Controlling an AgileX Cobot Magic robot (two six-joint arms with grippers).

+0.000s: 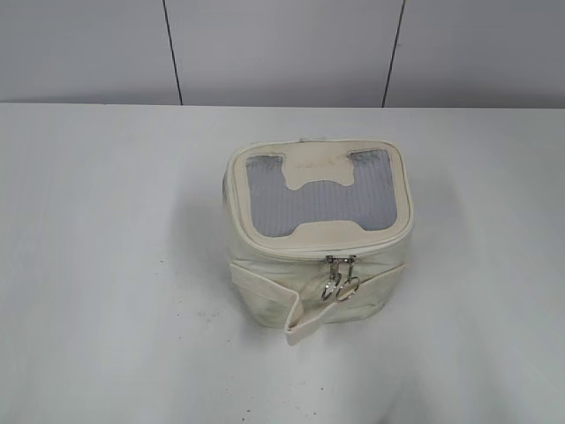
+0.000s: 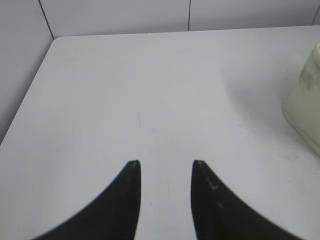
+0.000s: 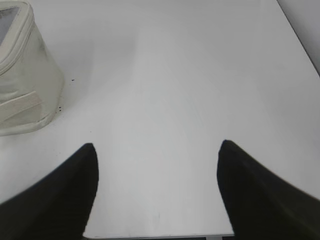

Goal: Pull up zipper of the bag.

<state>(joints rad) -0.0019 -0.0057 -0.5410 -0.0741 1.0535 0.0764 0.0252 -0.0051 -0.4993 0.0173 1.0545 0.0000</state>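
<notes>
The cream boxy bag (image 1: 313,238) stands at the middle of the white table, its lid with grey ribbed panels facing up. The zipper (image 1: 340,259) runs round the lid edge; its two silver sliders with ring pulls hang side by side at the front. A loose cream strap (image 1: 291,309) droops at the front. Neither gripper shows in the exterior view. My left gripper (image 2: 165,162) is open and empty over bare table, with the bag (image 2: 305,100) at its far right. My right gripper (image 3: 157,145) is open wide and empty, with the bag (image 3: 25,80) at its far left.
The white table (image 1: 106,265) ends at a grey panelled wall (image 1: 282,53) behind. The table's left edge shows in the left wrist view (image 2: 25,110), and its right and near edges show in the right wrist view (image 3: 300,45).
</notes>
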